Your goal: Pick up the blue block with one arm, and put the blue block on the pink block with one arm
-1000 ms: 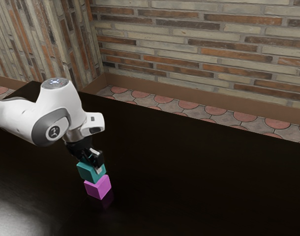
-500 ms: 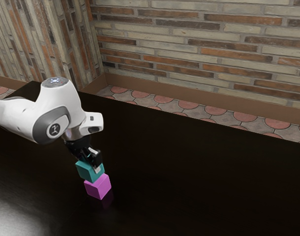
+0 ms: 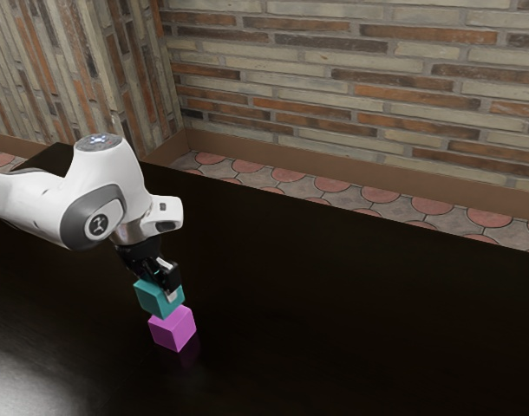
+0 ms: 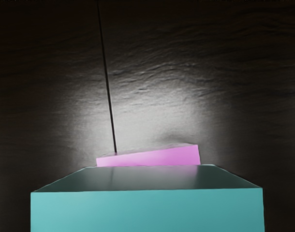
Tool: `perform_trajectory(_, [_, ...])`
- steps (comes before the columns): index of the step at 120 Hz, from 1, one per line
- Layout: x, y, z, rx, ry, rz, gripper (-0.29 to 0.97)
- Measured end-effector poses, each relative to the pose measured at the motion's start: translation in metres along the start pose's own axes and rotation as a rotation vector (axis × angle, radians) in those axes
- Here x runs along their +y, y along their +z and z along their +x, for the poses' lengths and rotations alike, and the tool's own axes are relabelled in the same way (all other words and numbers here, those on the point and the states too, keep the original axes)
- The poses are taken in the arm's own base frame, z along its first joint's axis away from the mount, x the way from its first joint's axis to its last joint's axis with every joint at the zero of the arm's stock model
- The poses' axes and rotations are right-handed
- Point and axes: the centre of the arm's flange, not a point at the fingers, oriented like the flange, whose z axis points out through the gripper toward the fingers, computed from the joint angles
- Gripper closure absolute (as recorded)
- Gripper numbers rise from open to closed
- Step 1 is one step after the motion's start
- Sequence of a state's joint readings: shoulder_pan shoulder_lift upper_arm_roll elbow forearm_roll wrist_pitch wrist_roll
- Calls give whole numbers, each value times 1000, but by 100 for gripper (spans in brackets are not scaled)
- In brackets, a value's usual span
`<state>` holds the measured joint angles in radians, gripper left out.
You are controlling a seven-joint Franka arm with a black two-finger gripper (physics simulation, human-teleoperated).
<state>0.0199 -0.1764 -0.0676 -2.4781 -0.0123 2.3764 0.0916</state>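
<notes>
The blue block [image 3: 159,299] is a teal cube held between my black gripper's [image 3: 160,289] fingers, which are shut on it. It hangs just above the pink block [image 3: 172,329], which rests on the dark table, and sits slightly toward the exterior view's left of it. Whether the two blocks touch I cannot tell. In the wrist view the blue block [image 4: 147,203] is large just under the hand, and a strip of the pink block [image 4: 152,157] peeks out beyond it.
The dark table [image 3: 351,295] stretches wide toward the exterior view's right. Brick walls [image 3: 351,78] and a tiled floor strip [image 3: 377,204] lie behind its far edge.
My hand has risen slightly and drifted a little toward the exterior view's left with the blue block in it. The pink block has stayed put.
</notes>
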Motion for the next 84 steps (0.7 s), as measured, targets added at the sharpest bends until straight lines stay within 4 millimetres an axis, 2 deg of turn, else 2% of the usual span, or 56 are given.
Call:
perform_trajectory(20, [0,0,1,5,9,-5,16])
perform_trajectory(38, [1,-5,1,14,22,-5,8])
perform_trajectory(48, [1,-16,0,33,29,-2,6])
perform_trajectory(66, [2,-49,9,68,41,3,3])
perform_trajectory(84, [2,-61,11,56,47,1,1])
